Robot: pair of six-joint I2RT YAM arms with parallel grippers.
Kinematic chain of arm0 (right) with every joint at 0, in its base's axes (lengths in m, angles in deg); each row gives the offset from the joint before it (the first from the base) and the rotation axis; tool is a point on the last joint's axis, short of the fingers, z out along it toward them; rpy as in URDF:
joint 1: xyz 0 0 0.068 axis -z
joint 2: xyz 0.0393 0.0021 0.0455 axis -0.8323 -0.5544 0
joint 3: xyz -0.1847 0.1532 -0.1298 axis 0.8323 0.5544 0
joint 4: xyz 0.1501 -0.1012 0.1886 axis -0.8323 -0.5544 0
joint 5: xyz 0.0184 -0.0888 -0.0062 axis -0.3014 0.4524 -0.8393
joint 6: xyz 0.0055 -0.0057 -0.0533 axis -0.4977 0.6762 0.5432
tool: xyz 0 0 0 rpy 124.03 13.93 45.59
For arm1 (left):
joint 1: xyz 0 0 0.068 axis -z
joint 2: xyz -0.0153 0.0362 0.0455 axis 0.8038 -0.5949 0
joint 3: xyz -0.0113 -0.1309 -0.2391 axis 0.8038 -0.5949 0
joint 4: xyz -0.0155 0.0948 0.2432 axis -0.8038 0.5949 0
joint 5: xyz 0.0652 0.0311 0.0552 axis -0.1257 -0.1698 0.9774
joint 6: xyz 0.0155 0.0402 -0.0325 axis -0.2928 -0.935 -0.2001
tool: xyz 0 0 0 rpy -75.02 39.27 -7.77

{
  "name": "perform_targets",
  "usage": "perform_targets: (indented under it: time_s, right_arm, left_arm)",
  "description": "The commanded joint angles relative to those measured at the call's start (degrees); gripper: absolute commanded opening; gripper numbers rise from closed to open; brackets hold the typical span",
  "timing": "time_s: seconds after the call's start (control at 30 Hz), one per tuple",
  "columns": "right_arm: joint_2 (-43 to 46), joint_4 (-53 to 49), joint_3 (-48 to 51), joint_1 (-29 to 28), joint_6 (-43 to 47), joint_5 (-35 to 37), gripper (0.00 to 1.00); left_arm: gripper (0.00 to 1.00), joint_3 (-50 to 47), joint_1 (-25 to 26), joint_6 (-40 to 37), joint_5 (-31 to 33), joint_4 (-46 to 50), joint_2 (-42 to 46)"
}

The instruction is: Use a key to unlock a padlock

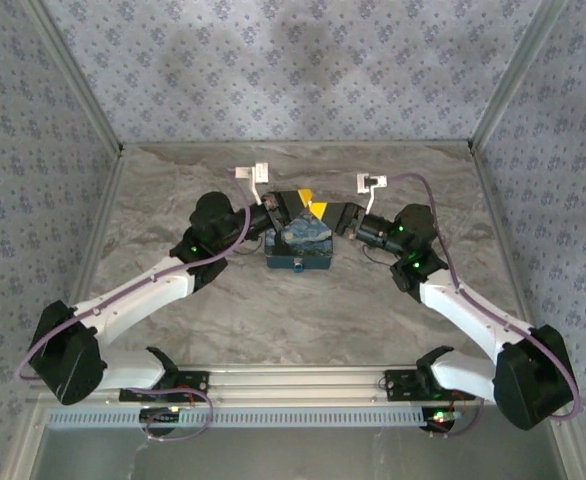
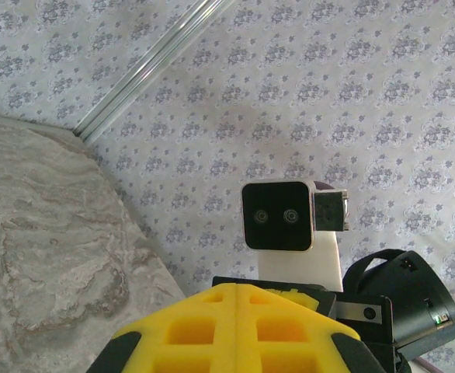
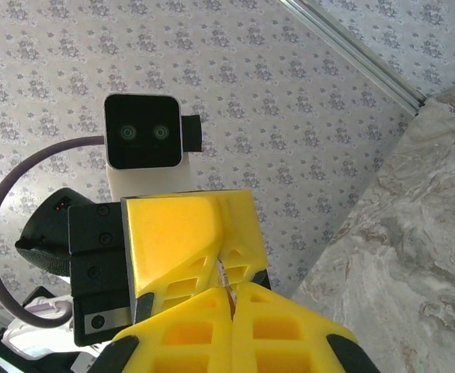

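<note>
Mid-table, blue box, contents unclear, right gripper near

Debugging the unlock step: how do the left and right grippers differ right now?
Right gripper has a thin silvery sliver, possibly the key, poking from its closed fingers; left gripper shows nothing poking from its closed seam in its wrist view. From above, left gripper reaches in from the left, right gripper from the right. Shared: yellow fingers, both shut, tips meeting by the blue box.
</note>
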Motion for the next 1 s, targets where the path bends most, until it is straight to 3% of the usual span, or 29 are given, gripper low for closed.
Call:
perform_targets:
  time_s: [0.0,0.87,0.9,0.97]
  right_arm:
    - [2.0,1.9,-0.1,1.3,0.1,2.2,0.00]
    - [2.3,0.1,0.0,0.3,2.6,1.3,0.00]
    - [2.6,-0.1,0.2,0.5,2.6,1.5,0.00]
    - [3.2,-1.2,0.3,1.1,3.1,1.7,0.00]
  left_arm:
    - [0.00,-0.8,0.4,0.6,0.1,-2.7,1.2]
    - [0.00,0.9,0.6,-0.6,-1.2,0.2,0.6]
    - [0.03,0.8,0.6,-0.9,-0.3,0.9,1.2]
    - [0.35,0.1,0.5,-1.7,1.8,2.4,2.6]
